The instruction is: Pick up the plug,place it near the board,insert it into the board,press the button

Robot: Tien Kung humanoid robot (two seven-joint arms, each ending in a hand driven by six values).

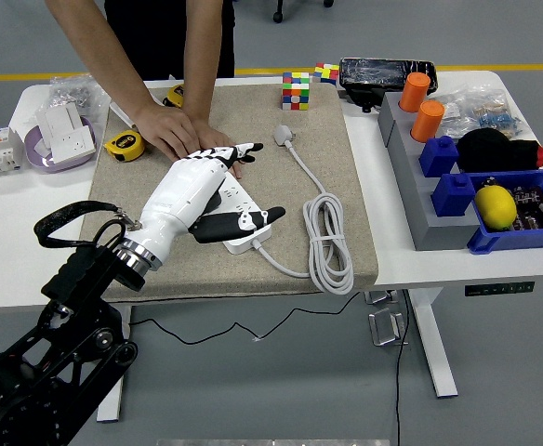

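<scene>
The left hand (218, 186), white with black finger joints, hangs over the white power strip (239, 216) with its fingers stretched out flat and spread, gripping nothing; the thumb juts out toward the cable side. The strip lies aslant on the tan mat (318, 121), mostly hidden beneath the hand. A person at the far side presses both hands down at the strip's far end, touching or just beside the robot's fingertips.

The plug (284, 136) lies unplugged on the mat, well apart from the strip, its white cable (332, 232) running toward the near edge and looping in a long coil before joining the strip's near end.

On the right of the counter (16, 232), a blue bin (532, 240) holds a yellow ball (496, 205) and some dark parts. A grey stepped stand (411, 186) beside it carries two orange cylinders (421, 104) and two blue blocks (443, 172). On the left, a purple bowl (37, 149) holds a white socket piece (65, 128).

A narrow band of the mat's right half, between coil and mat edge, lies open. The strip's near end sits close to the mat's front edge, and the mat overhangs the counter's near edge.
</scene>
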